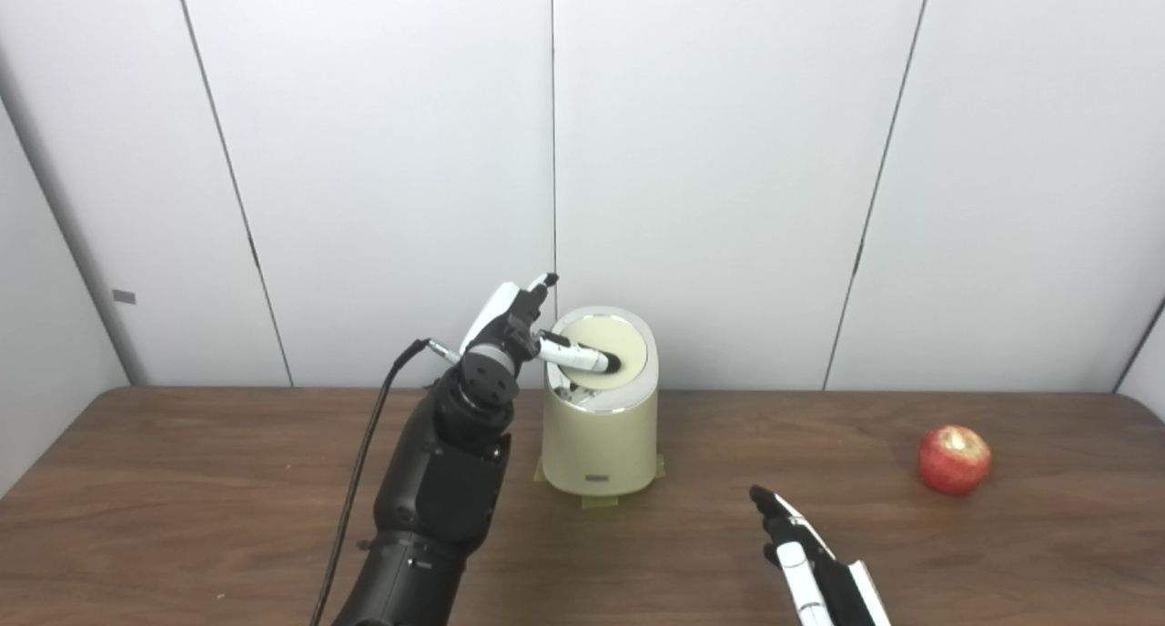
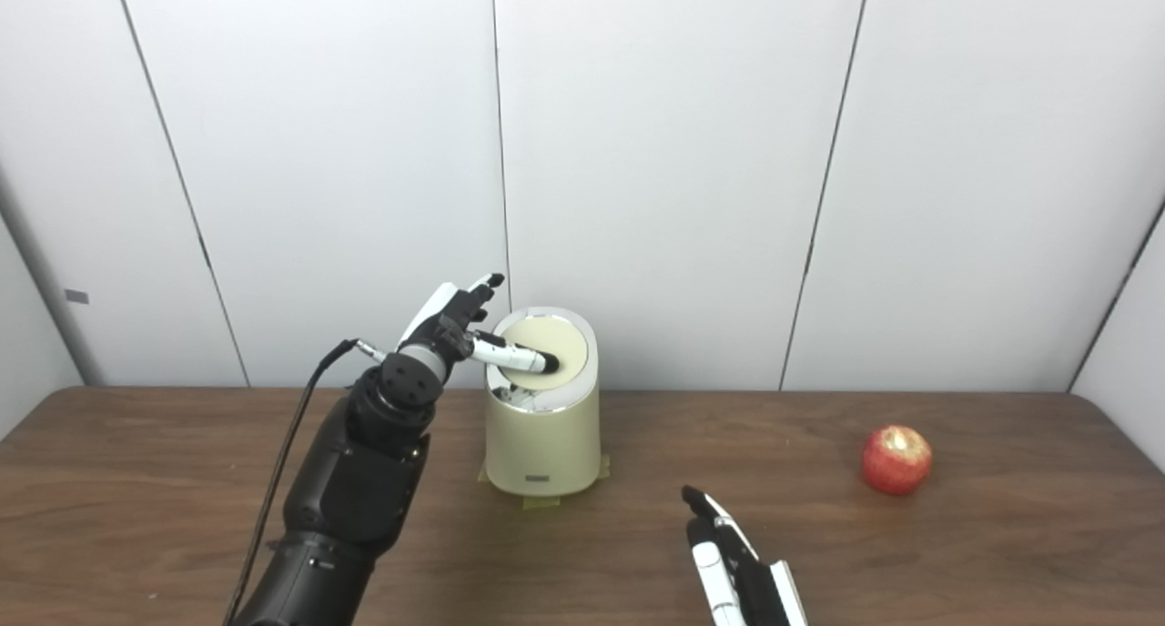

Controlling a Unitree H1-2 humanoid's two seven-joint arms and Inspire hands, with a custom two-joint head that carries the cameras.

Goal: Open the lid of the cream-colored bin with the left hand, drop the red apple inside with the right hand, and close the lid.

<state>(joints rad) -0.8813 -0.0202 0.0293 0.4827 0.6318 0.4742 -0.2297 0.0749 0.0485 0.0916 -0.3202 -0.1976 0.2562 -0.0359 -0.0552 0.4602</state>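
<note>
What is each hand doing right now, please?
Left hand: open, one finger on the cream-colored bin's lid.
Right hand: open, holding nothing.

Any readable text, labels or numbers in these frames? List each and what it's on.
None can be read.
Small dark tag low on the front of the cream-colored bin: too small and blurred to read.
Small grey patch on the wall panel at far left: no legible characters.
Left hand, right hand, red apple and table: no markings visible.
</note>
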